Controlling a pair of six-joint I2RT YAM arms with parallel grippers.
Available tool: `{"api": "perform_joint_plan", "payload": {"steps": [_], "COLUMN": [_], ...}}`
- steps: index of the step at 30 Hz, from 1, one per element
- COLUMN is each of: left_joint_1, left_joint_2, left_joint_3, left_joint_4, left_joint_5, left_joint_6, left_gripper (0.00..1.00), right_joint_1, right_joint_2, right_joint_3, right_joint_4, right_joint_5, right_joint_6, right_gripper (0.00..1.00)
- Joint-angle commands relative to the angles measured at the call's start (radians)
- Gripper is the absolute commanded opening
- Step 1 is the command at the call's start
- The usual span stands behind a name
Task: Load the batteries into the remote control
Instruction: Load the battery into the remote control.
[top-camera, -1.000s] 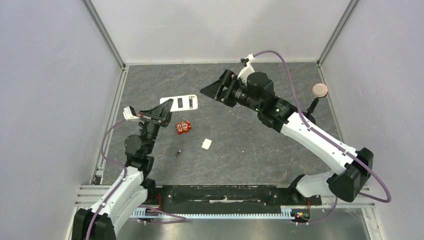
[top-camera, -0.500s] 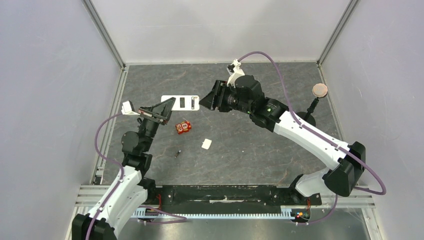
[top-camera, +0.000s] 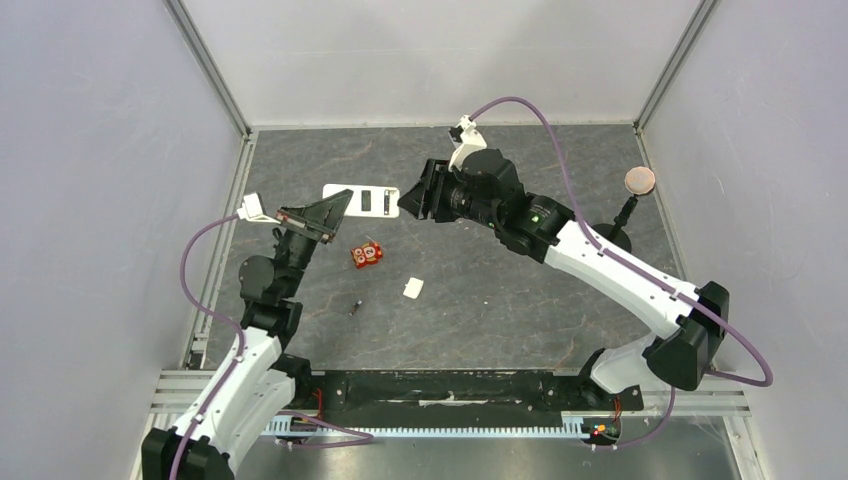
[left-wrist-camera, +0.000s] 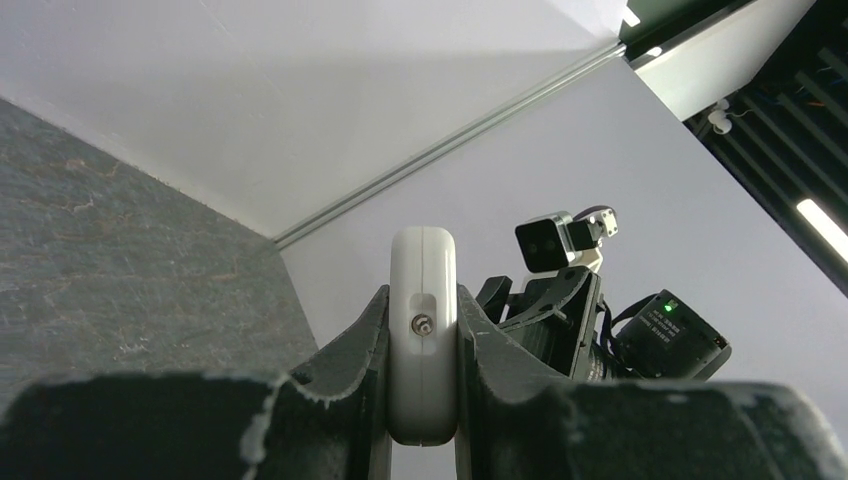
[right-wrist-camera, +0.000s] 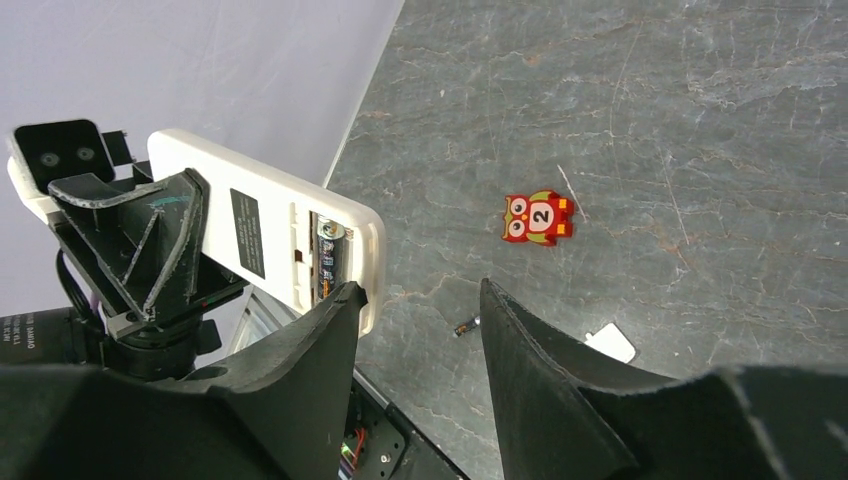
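My left gripper (top-camera: 335, 207) is shut on one end of the white remote control (top-camera: 375, 202) and holds it above the table, back side up. In the left wrist view the remote (left-wrist-camera: 423, 330) stands edge-on between the jaws. In the right wrist view its open battery slot (right-wrist-camera: 326, 262) shows a battery inside. My right gripper (top-camera: 408, 199) is open and empty at the remote's free end; its left finger (right-wrist-camera: 310, 350) overlaps the remote's corner. A small dark battery (top-camera: 355, 303) lies on the table, also seen in the right wrist view (right-wrist-camera: 465, 325).
A red owl tile (top-camera: 366, 254) and a small white cover piece (top-camera: 412, 288) lie on the grey table mid-left. A round brown disc on a black stand (top-camera: 639, 181) is at the right wall. White walls enclose the table on three sides.
My right arm moved down a little and its gripper closed partway at the remote's free end. My left gripper lifted and shifted the remote slightly toward the back.
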Motion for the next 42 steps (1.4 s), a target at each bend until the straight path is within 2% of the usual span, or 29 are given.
{"api": "perform_joint_plan", "payload": {"steps": [1, 13, 19, 23, 29, 42], "left_joint_1": [-0.005, -0.005, -0.005, -0.005, -0.005, -0.005], "left_joint_2": [-0.003, -0.04, -0.059, -0.052, -0.047, -0.046], "left_joint_3": [0.056, 0.066, 0.048, 0.044, 0.05, 0.041], "left_joint_4": [-0.017, -0.107, -0.147, -0.137, -0.127, -0.096], "left_joint_5": [0.069, 0.032, -0.002, 0.0, 0.007, 0.029], "left_joint_6": [0.091, 0.145, 0.143, 0.138, 0.138, 0.131], "left_gripper": [0.02, 0.02, 0.02, 0.02, 0.02, 0.02], "right_joint_1": [0.026, 0.037, 0.06, 0.066, 0.068, 0.068], "right_joint_2": [0.015, -0.015, -0.037, -0.018, 0.004, 0.063], "right_joint_3": [0.054, 0.05, 0.057, 0.061, 0.089, 0.126], "right_joint_4": [0.043, 0.055, 0.063, 0.051, -0.003, -0.046], "right_joint_5": [-0.004, 0.085, 0.154, 0.149, 0.198, 0.182], "right_joint_6": [-0.02, -0.013, -0.051, -0.043, -0.041, -0.036], "right_gripper": [0.5, 0.51, 0.65, 0.67, 0.57, 0.41]}}
